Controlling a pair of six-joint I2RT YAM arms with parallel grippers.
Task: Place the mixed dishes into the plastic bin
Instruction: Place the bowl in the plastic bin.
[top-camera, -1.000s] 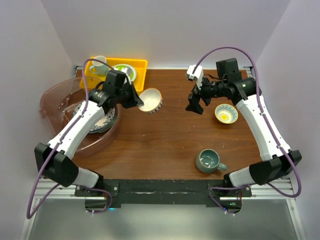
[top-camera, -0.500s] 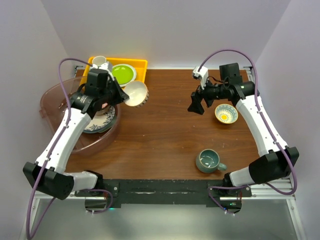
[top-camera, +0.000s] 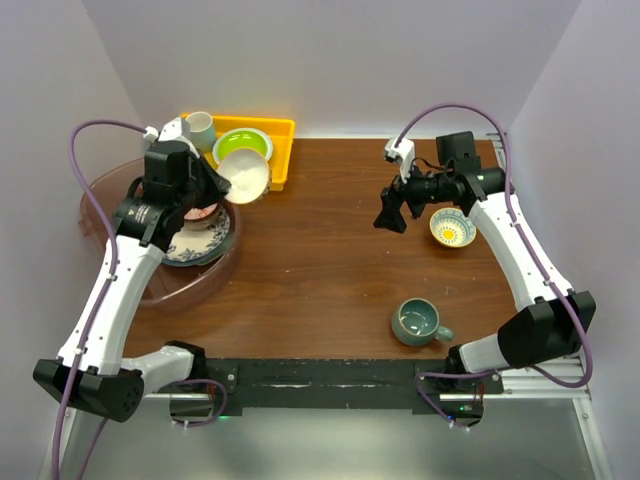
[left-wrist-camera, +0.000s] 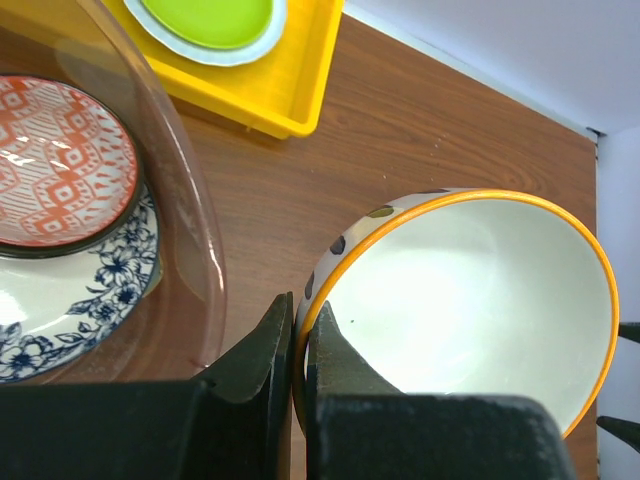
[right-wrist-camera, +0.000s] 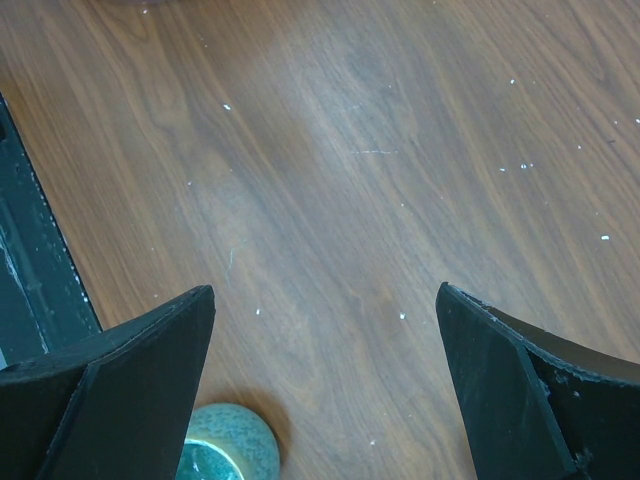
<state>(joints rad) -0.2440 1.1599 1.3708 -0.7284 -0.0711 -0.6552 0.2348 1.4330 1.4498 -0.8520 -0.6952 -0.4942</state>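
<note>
The wooden table (top-camera: 320, 260) carries the plastic bin (top-camera: 200, 285) at nine o'clock, a yellow tray (top-camera: 283, 140) at eleven, a yellow-centred bowl (top-camera: 452, 228) at two and a teal mug (top-camera: 415, 321) at five.

The bowl (left-wrist-camera: 470, 310) is cream inside, orange-rimmed, dark-spotted outside. The dish (left-wrist-camera: 55, 165) has a red-and-white geometric pattern; the plate (left-wrist-camera: 80, 310) blue flowers. The tray (left-wrist-camera: 290, 85) is yellow, the mug (top-camera: 416, 321) teal.

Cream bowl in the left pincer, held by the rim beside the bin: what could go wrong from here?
1. The left pincer grips the cream bowl only by its rim, and the bowl hangs tilted; it may pivot or slip.
2. It sits outside the bin wall, so it could clip that wall crossing over.
3. Released high, it may strike the red-patterned dish stacked inside.
</note>
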